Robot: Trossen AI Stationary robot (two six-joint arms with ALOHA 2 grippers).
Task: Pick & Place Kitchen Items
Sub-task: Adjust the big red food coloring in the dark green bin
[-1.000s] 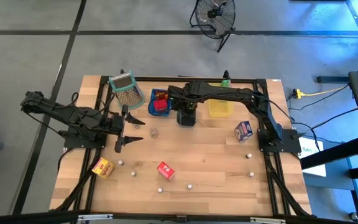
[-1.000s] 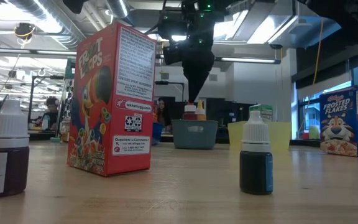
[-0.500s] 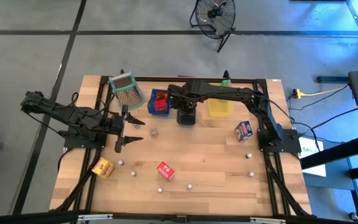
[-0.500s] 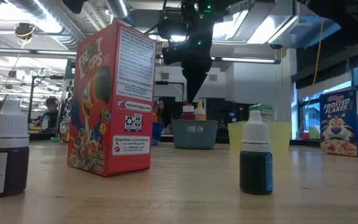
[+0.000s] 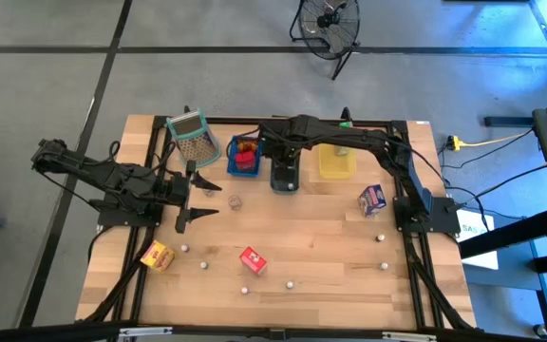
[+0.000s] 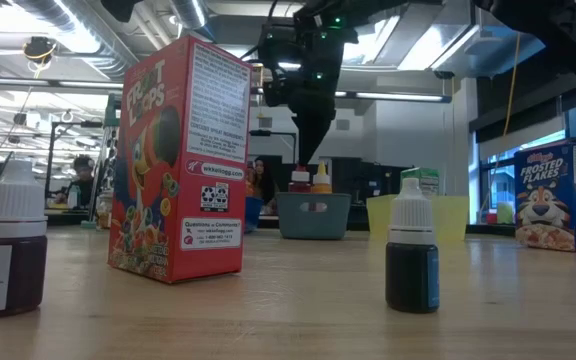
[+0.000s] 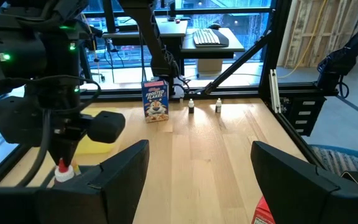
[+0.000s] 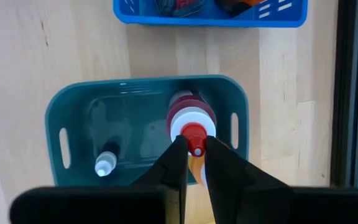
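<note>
My right gripper point(image 8: 194, 146) points down over the grey-teal tray point(image 5: 285, 179) at the table's far middle and is shut on a red-capped squeeze bottle point(image 6: 299, 180). A yellow-capped bottle point(image 6: 321, 178) stands beside it in the tray, where a small white-capped bottle point(image 8: 106, 163) stands. My left gripper point(image 5: 198, 195) hangs open above the table's left side, with nothing between its fingers. A red carton point(image 5: 253, 259), a yellow-orange carton point(image 5: 157, 255) and a blue carton point(image 5: 372, 199) stand on the wood. My right gripper pinches the bottle's red nozzle point(image 8: 196, 138) between its two fingers, coming from above and pointing down. The bottle stays upright below the fingers. Its lower part is inside the tray, and the tray's wall hides whether it rests on the floor.
A blue tray point(image 5: 244, 155) with items, a yellow tray point(image 5: 336, 161) and a mesh basket point(image 5: 193, 138) line the far edge. Several tiny bottles point(image 6: 411, 255) are scattered over the near half of the table.
My right gripper has drifted a little toward the table's far edge, staying over the grey-teal tray. The red-capped bottle has gone with it, still upright, and stands slightly farther from the yellow-capped bottle.
</note>
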